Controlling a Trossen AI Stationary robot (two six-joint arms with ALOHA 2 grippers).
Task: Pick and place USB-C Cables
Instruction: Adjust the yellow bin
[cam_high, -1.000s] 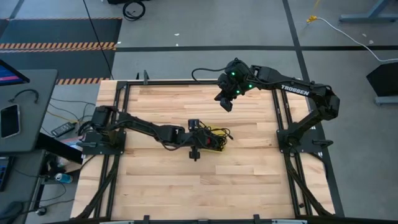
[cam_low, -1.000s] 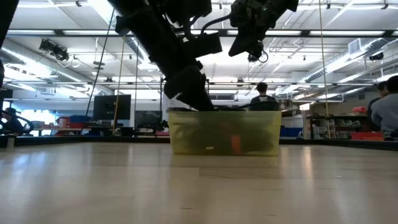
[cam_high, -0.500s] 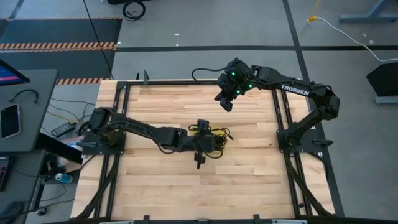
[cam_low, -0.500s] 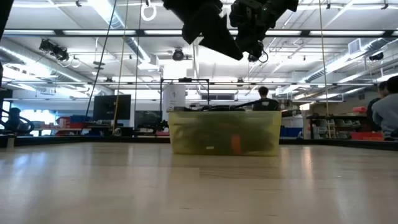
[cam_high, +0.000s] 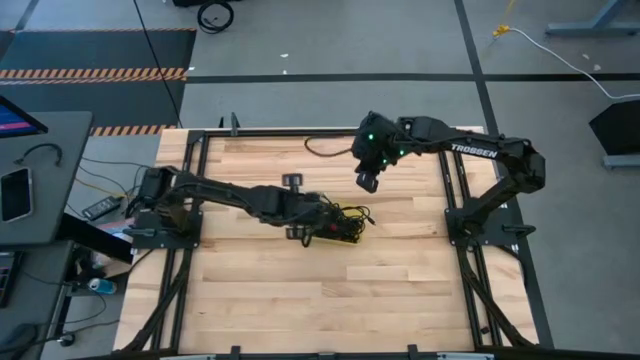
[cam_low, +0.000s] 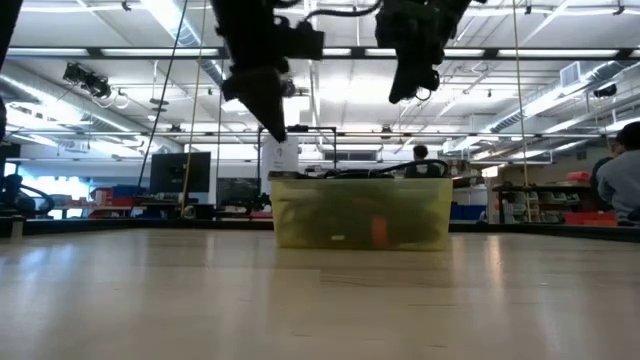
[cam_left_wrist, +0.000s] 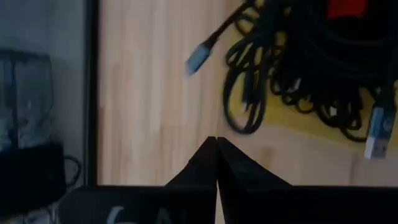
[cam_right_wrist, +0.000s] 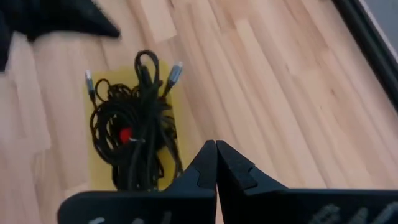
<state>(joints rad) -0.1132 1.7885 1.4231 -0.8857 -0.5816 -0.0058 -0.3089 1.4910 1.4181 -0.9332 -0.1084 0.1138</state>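
The USB-C cables (cam_right_wrist: 134, 134) are a tangle of thin black cords with a red tie, lying in a low yellow bin (cam_high: 350, 238) at the table's middle; they also show in the left wrist view as cables (cam_left_wrist: 298, 74). One grey plug (cam_left_wrist: 199, 59) sticks out over the bin's edge. My left gripper (cam_left_wrist: 216, 144) is shut with nothing in it, above the bin's left end and pointing steeply down; the low view shows the left gripper (cam_low: 274, 128) over that end. My right gripper (cam_right_wrist: 216, 148) is shut on nothing, high above the table beyond the bin's far side, seen from overhead as the right gripper (cam_high: 365, 182).
The bin (cam_low: 360, 212) stands on a bare wooden tabletop (cam_high: 300, 290) framed by black rails (cam_high: 195, 200). A desk with a phone (cam_high: 15, 195) stands off the table's left. People sit in the room behind.
My left gripper stood open in the bin among the cables; it has shut, risen out of the bin with nothing in it, tipped steeply and drawn back toward the table's left. My right gripper has come a little toward the bin. The cables stay in the bin.
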